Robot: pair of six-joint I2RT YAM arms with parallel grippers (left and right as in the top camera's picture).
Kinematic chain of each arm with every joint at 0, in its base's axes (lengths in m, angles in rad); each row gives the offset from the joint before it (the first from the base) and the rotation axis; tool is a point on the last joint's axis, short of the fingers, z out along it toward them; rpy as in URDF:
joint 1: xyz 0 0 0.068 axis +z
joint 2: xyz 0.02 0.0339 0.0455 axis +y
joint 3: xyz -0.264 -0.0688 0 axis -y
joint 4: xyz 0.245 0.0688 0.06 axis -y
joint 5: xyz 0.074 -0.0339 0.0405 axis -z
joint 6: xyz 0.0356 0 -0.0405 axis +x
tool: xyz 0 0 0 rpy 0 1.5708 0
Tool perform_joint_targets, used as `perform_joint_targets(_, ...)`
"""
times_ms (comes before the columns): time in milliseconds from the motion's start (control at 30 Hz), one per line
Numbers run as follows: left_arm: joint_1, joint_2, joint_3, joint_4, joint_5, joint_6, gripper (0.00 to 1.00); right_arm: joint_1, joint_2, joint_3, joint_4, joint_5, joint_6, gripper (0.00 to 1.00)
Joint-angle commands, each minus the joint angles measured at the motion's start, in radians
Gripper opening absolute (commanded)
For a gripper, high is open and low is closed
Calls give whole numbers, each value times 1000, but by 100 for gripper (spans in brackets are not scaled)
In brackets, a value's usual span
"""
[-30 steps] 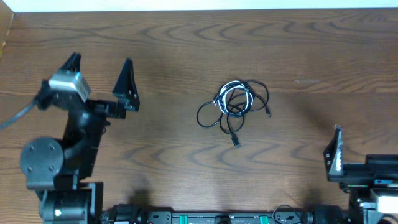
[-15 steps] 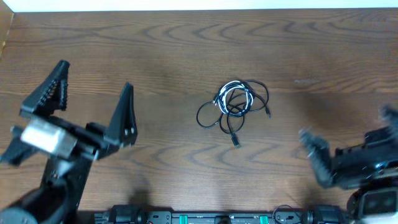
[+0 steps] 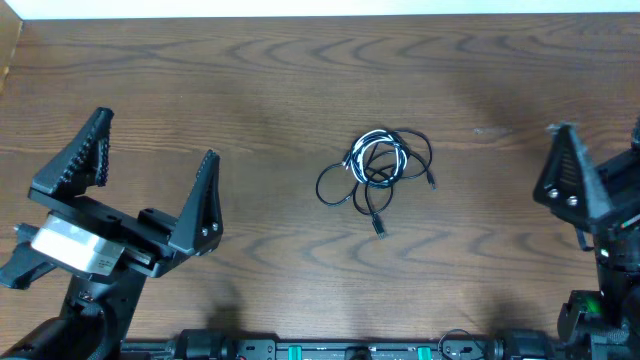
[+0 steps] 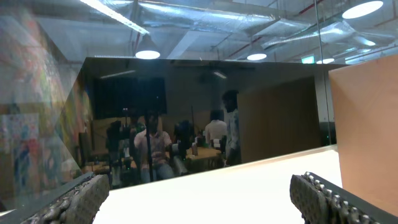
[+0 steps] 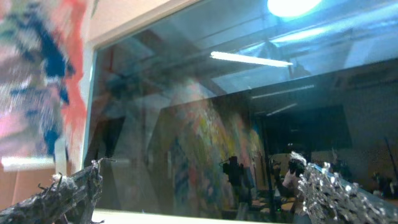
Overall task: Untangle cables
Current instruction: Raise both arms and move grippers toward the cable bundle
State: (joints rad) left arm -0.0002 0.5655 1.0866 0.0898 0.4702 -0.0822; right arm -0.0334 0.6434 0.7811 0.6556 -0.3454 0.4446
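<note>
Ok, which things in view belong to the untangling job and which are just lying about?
Job: tangled bundle of thin black and white cables; left gripper, open; right gripper, open.
Not the job: brown wood-grain table; black rail with green connectors at its near edge.

The left gripper (image 3: 156, 134) is matte black, with two long triangular fingers (image 3: 200, 205) whose inner edges are cut into saw-like teeth. Behind them sits a boxy silver-grey block (image 3: 68, 250) on black housing. The right gripper (image 3: 598, 140) has the same black wedge-shaped build, and the right arm (image 3: 610, 235) below it shows a small green light (image 3: 590, 303). In the wrist views the finger pads (image 4: 333, 198) are dark and ribbed.
</note>
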Motion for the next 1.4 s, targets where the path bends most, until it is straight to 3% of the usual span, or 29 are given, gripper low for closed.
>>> perform_joint_targets(0,5,-2,17,6,17,-10,98,2,-9,10,103,34,248,99)
perform_joint_targets(133,5,-2,17,6,18,-61,98,2,-8,10,161,-107,258,99)
perform_joint_targets(233,5,-2,17,6,20,-72,98,2,-6,10,161,-113,257,95)
perform_joint_targets(267,5,-2,17,6,20,-78,98,2,-6,10,162,-109,258,99)
perform_joint_targets(533,6,-2,17,1,20,-96,98,2,-6,15,164,-102,200,99)
perform_joint_targets(633,6,-2,17,-26,16,-94,98,1,11,115,-140,-57,50,99)
perform_joint_targets(667,6,2,17,-29,8,-71,98,2,55,226,-356,-41,-42,99)
perform_joint_targets(767,6,2,17,-29,8,7,98,2,146,418,-600,-42,-163,99)
perform_joint_targets(800,6,3,17,-29,-14,23,98,2,214,565,-772,-25,-242,99)
perform_joint_targets(867,6,10,18,-47,-50,28,98,2,282,712,-955,-23,-306,99)
perform_joint_targets(933,6,24,23,-114,-95,55,91,2,343,832,-1118,-21,-363,99)
perform_joint_targets(1033,6,63,43,-241,-156,90,91,2,407,932,-1284,76,-386,99)
perform_joint_targets(1100,6,105,62,-321,-186,100,100,2,439,966,-1384,138,-423,99)
perform_joint_targets(1167,6,175,85,-390,-187,124,98,2,466,969,-1453,160,-478,99)
perform_joint_targets(1367,5,333,133,-397,-95,123,97,5,547,969,-1525,159,-506,99)
